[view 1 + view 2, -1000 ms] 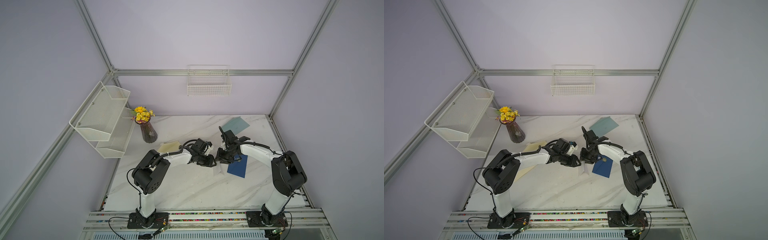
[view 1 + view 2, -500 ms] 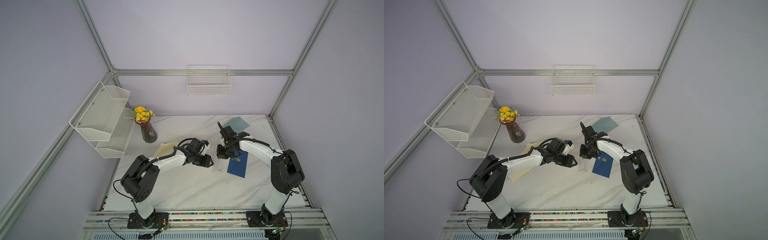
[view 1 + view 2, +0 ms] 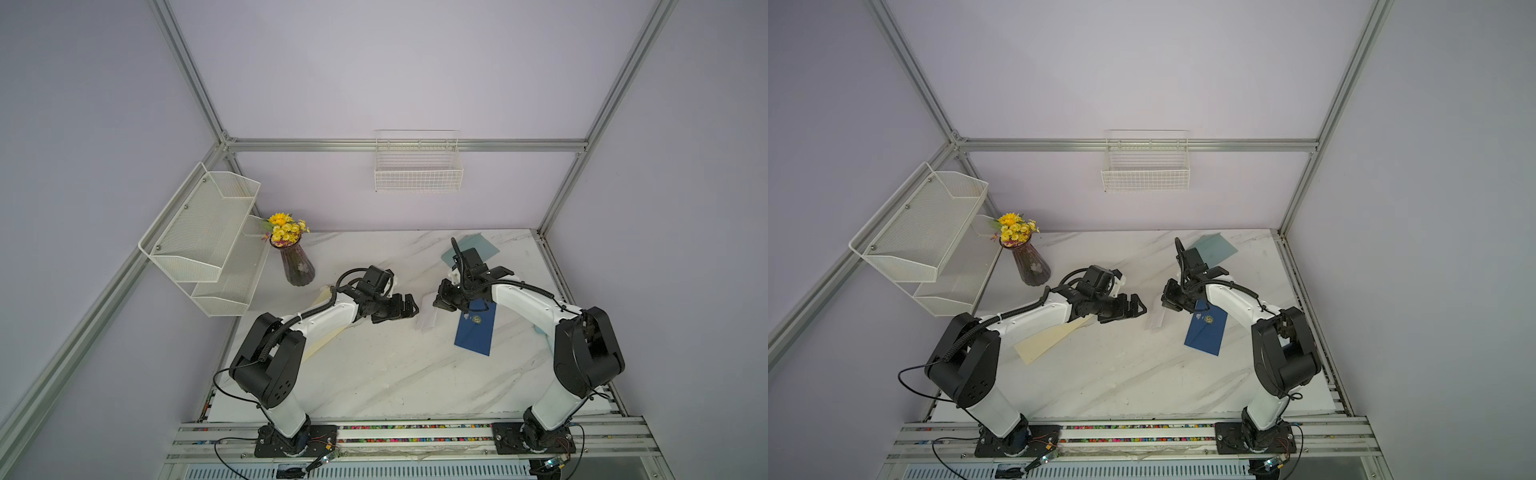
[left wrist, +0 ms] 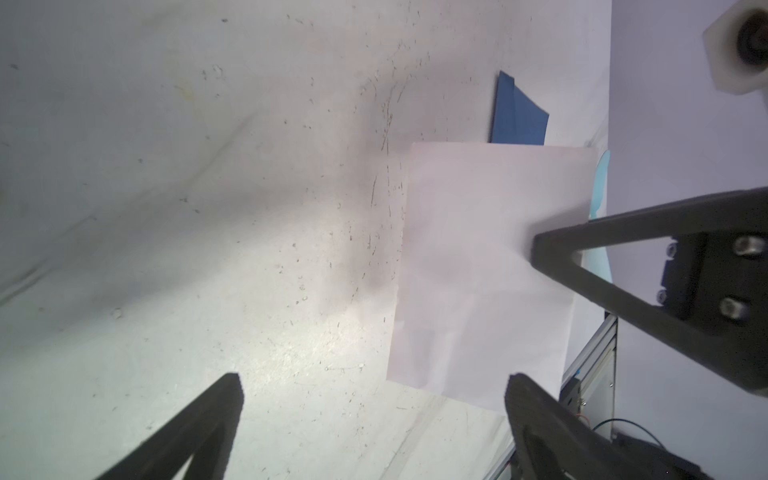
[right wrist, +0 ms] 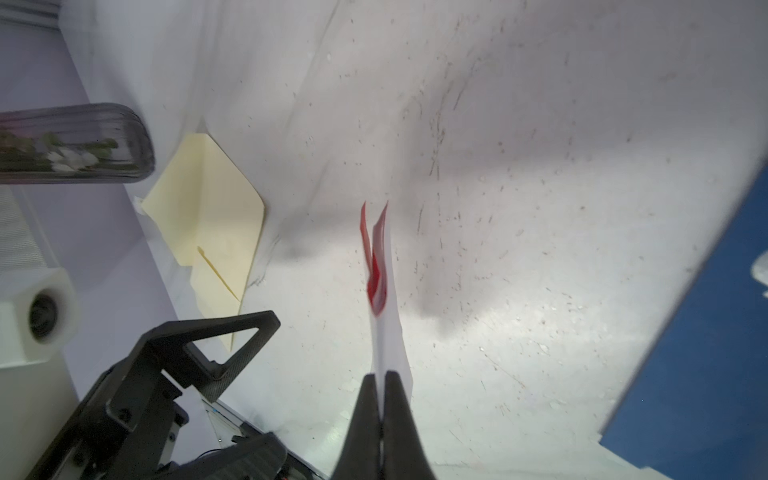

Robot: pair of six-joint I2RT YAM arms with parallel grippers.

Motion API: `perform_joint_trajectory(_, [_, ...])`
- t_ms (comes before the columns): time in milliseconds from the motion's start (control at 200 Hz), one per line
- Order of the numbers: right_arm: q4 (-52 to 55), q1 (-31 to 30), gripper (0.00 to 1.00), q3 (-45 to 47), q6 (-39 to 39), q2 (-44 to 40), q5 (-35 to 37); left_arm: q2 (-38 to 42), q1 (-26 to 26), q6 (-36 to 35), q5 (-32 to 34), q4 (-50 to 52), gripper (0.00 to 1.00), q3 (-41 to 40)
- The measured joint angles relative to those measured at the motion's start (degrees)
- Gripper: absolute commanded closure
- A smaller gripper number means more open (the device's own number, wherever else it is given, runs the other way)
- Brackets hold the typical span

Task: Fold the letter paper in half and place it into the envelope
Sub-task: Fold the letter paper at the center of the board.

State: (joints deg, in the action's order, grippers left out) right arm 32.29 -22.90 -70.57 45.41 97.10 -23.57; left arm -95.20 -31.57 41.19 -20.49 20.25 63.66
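Lets go with left gripper, jaws now spread wide, empty; pinches folded letter paper tight in right gripper alone; leaves only slipping it into envelope.

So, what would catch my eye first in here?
Over the marble table, the right gripper pinches a white sheet of paper, the left gripper open and facing it. A dark blue envelope lies flat beside the sheet, and yellow flowers stand in the table's back left corner.
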Motion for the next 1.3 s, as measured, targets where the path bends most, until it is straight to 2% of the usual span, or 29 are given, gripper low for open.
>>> perform_joint_trajectory(240, [-16.6,0.1,1.00,2.8,12.3,0.0,-4.8,3.3,1.6,12.2,-1.8,-8.2,0.00,-0.3])
perform_joint_trajectory(490, [-30.8,0.1,1.00,7.0,22.9,0.4,-6.8,3.6,1.9,22.9,-3.4,-18.3,0.00,-4.8])
perform_joint_trajectory(875, [-43.6,0.1,1.00,12.1,30.6,0.0,-6.8,3.6,2.3,29.2,-3.3,-23.5,0.00,-6.9])
perform_joint_trajectory(1300, [-46.5,0.3,1.00,13.3,31.9,-2.0,-6.4,3.6,2.7,30.6,-3.3,-23.0,0.00,-7.7])
